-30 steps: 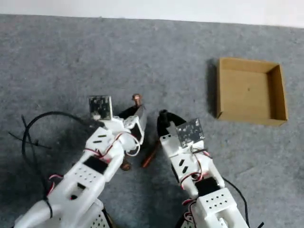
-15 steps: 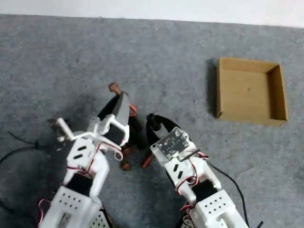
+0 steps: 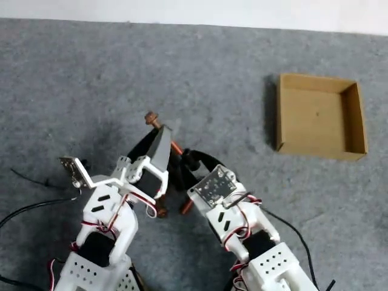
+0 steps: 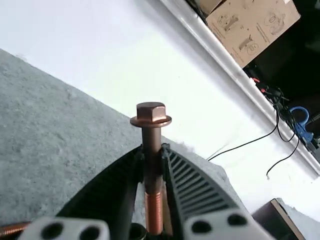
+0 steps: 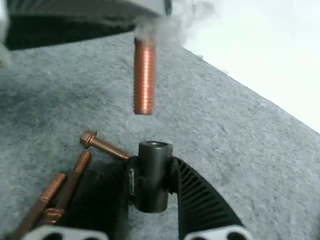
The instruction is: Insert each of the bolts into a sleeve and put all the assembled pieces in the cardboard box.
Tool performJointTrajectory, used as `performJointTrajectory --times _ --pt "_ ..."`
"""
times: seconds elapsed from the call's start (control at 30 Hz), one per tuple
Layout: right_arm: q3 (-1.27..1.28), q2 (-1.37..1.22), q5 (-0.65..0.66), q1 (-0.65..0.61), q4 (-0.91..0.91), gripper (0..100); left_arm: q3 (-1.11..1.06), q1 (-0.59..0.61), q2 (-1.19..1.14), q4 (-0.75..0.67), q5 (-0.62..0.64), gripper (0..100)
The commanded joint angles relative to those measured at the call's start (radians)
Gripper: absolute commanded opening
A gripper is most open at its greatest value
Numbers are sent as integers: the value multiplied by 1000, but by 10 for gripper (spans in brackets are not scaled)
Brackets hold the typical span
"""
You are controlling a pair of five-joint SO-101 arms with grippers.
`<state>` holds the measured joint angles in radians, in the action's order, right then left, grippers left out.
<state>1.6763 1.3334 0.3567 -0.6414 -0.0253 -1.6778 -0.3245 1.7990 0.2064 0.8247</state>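
Left gripper (image 4: pixel 152 149) clamps copper hex-head bolt (image 4: pixel 151 119), now tilted toward black cylindrical sleeve (image 5: pixel 153 172) pinched by right gripper (image 5: pixel 152 166). Spare copper bolts (image 5: pixel 104 145) lower left; brown cardboard box (image 3: pixel 280 112) upper right.

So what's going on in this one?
The left gripper holds a copper-coloured hex-head bolt by its shank. The right gripper clamps a short black cylindrical sleeve. The bolt's threaded tip sits short of the sleeve's opening, not yet inserted. Spare copper bolts lie on the grey carpet, with the cardboard box off to one side.
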Motion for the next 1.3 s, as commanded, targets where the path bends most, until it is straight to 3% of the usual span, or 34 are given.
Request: performJointTrajectory --times 0.0,0.77,1.0,1.27 --pt "107 22 11 -7 5 5 -19 -12 25 6 5 6" --pt "104 24 11 -61 7 5 -19 30 25 8 3 6" --pt "111 24 9 -50 219 5 -19 35 22 14 3 7" --pt "111 24 11 -48 228 5 -19 -22 22 51 -52 7"
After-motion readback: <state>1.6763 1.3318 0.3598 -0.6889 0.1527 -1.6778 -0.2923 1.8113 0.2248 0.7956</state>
